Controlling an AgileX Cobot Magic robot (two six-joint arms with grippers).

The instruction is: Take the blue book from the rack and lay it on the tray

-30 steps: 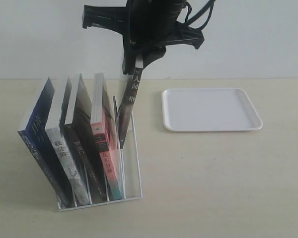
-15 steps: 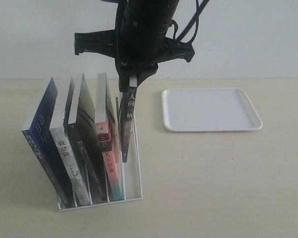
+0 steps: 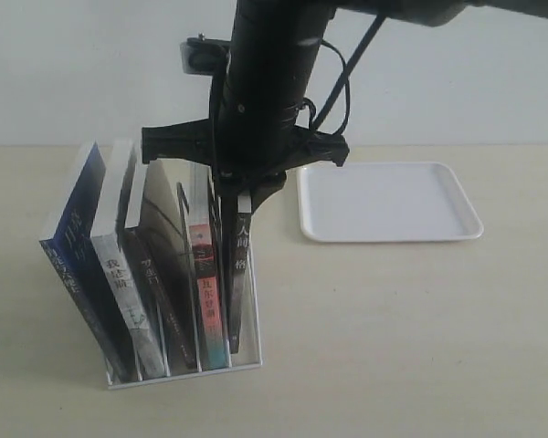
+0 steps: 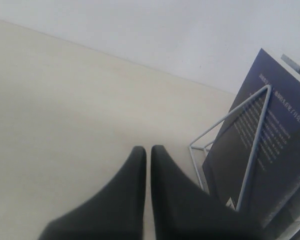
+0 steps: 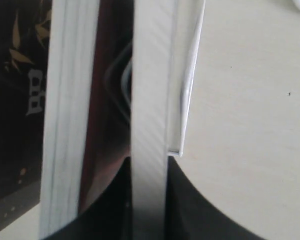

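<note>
The blue book (image 3: 73,251) leans in the leftmost slot of the rack (image 3: 248,306); its dark back cover (image 4: 277,150) shows behind a rack wire (image 4: 225,120) in the left wrist view. My right gripper (image 3: 243,192) is shut on the top edge of a black-spined book (image 3: 239,274), which stands in the rightmost slot. In the right wrist view its pale page edge (image 5: 149,100) runs between my right gripper (image 5: 149,162). The white tray (image 3: 388,201) lies bare to the right. My left gripper (image 4: 148,149) is shut on nothing, low beside the rack.
A white-spined book (image 3: 119,274), a dark book (image 3: 155,292) and a pink-spined book (image 3: 206,297) fill the slots between. The right arm (image 3: 269,82) hangs over the rack from above. A white wall rises behind the beige table (image 3: 393,338).
My right gripper has come down and slightly left with the black-spined book, which now stands deep in the rack's rightmost slot instead of hanging above it.
</note>
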